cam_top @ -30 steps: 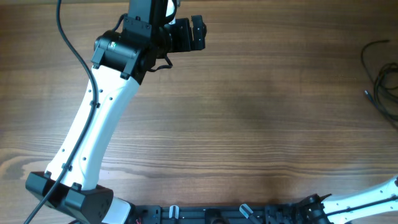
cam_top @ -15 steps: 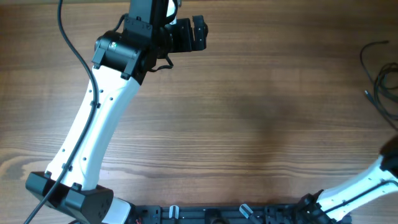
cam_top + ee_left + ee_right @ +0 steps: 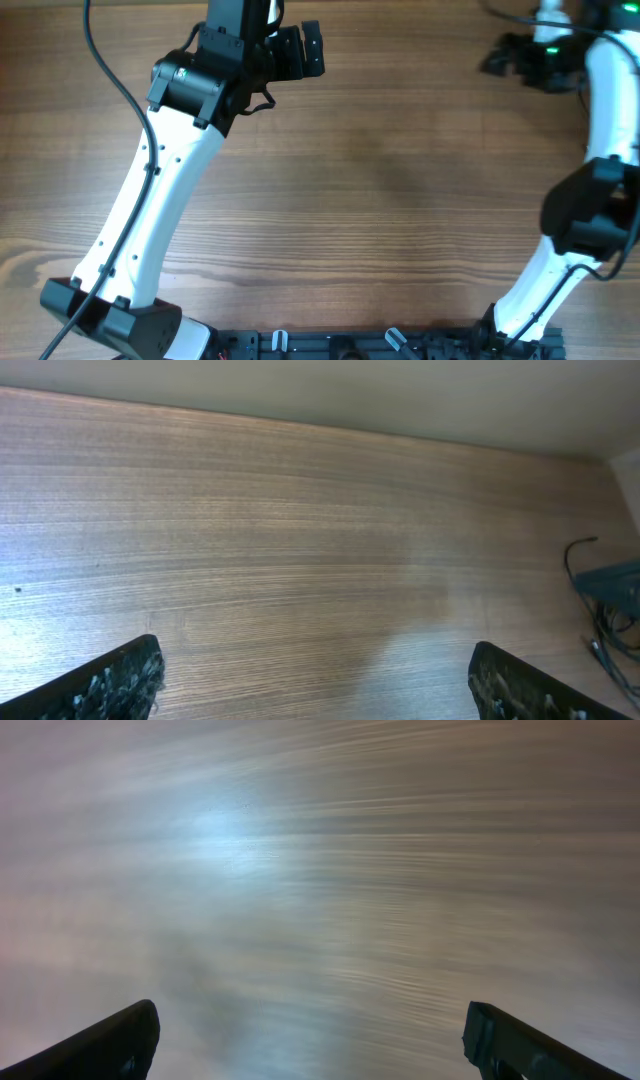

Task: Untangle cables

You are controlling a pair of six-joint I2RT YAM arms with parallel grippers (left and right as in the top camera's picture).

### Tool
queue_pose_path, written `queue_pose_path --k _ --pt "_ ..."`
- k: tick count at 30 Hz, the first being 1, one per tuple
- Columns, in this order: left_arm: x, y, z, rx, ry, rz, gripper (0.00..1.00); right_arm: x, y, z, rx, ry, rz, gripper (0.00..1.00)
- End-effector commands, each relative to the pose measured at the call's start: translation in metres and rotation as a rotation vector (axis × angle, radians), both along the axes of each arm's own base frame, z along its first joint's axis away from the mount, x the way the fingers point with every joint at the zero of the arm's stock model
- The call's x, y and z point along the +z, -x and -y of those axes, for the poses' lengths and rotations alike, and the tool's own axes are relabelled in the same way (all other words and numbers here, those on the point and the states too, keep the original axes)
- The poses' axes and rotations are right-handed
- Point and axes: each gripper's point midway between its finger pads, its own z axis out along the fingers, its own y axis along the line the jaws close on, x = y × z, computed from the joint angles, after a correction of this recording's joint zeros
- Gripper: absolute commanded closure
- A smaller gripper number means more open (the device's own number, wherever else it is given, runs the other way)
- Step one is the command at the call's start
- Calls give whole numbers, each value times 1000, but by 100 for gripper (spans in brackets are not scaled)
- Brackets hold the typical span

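Observation:
The cables (image 3: 603,622) show only in the left wrist view: thin black cords looped on the wood at the far right edge, partly cut off by the frame. I cannot make them out in the overhead view, where my right arm (image 3: 600,120) crosses the table's right side. My left gripper (image 3: 312,50) hovers at the far middle of the table, well left of the cables. It (image 3: 315,650) is open, with bare wood between its fingers. My right gripper (image 3: 497,60) is at the far right. It (image 3: 312,1010) is open over blurred wood and holds nothing.
The wooden table (image 3: 400,200) shows in all views. My left arm (image 3: 150,200) slants from the near left corner to the far middle. A dark bluish shape (image 3: 612,580) sits beside the cables. The arms' black mount rail (image 3: 350,345) runs along the near edge.
My right arm has swung up from the near right corner to the far right, now covering the spot where the cables lay. The left arm has barely moved.

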Motion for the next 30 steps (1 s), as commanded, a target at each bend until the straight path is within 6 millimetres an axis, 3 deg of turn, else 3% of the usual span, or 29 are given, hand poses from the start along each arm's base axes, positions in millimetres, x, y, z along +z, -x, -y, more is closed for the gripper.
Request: queue_pose_path --k 1,3,6,9,12,18,25,30 --pt "42 16 -9 3 18 99 0 12 5 -75 224 -92 49 1" --pt "53 26 -13 3 25 117 0 21 10 -108 296 -104 67 0" --pt "65 38 -18 2 29 135 0 38 21 -143 374 -107 100 3" --pt "75 53 -28 18 22 145 0 76 40 -175 453 -132 183 5" --pt "82 67 -37 34 13 153 0 115 61 -189 475 -132 260 5" --pt "101 99 -52 38 21 179 1 182 116 -176 427 -7 389 4" --pt "116 132 -66 39 31 205 2 252 213 -140 329 64 558 2" --pt "120 145 -71 39 36 214 2 279 286 -110 259 103 681 0"
